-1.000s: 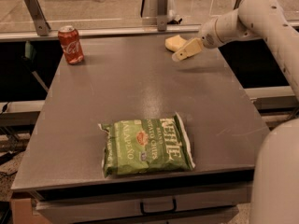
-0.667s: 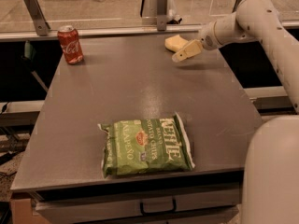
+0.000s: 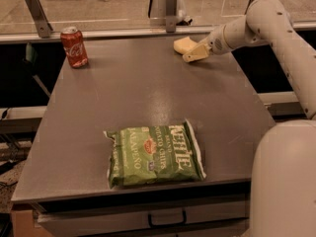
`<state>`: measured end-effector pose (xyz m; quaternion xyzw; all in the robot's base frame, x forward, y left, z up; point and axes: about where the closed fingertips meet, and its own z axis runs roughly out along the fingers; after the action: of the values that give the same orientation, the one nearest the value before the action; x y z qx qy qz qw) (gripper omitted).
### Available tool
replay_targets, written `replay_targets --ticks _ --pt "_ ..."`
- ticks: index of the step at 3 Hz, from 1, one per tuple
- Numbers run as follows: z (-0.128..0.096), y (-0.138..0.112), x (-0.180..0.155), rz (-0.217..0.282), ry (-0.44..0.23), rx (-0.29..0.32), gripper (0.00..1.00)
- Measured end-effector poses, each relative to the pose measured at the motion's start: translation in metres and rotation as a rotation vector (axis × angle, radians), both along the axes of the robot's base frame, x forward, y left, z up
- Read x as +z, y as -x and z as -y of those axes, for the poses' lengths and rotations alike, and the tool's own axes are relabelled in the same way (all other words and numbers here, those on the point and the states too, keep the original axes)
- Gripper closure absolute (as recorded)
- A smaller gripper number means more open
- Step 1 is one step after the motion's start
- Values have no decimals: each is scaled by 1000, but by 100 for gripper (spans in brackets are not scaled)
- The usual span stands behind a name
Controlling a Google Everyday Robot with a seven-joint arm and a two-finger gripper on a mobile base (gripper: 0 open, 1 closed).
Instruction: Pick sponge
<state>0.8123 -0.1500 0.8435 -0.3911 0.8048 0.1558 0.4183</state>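
The sponge [image 3: 181,44], a small pale yellow foam block, lies on the grey table [image 3: 148,93] near its far edge, right of centre. My gripper [image 3: 195,54] reaches in from the right on the cream-white arm [image 3: 256,23]. Its tip sits low over the table, right against the sponge's near right side and overlapping it in this view. I cannot tell whether it touches the sponge or holds it.
A red cola can [image 3: 74,46] stands upright at the far left corner. A green Kettle chips bag [image 3: 154,155] lies flat near the front edge. A metal rail with posts [image 3: 170,14] runs behind the table. The robot's body [image 3: 284,181] fills the lower right.
The gripper has stayed by the sponge, shifting only slightly. The sponge, can and bag have not moved.
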Motion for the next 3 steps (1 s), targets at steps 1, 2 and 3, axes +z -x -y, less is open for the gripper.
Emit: replay_targets --ticks 1,2,3 --pt "-8 4 7 -2 -18 18 62" --pt "-32 23 25 -5 -44 102 87" --pt "-68 55 48 -24 -82 233 100"
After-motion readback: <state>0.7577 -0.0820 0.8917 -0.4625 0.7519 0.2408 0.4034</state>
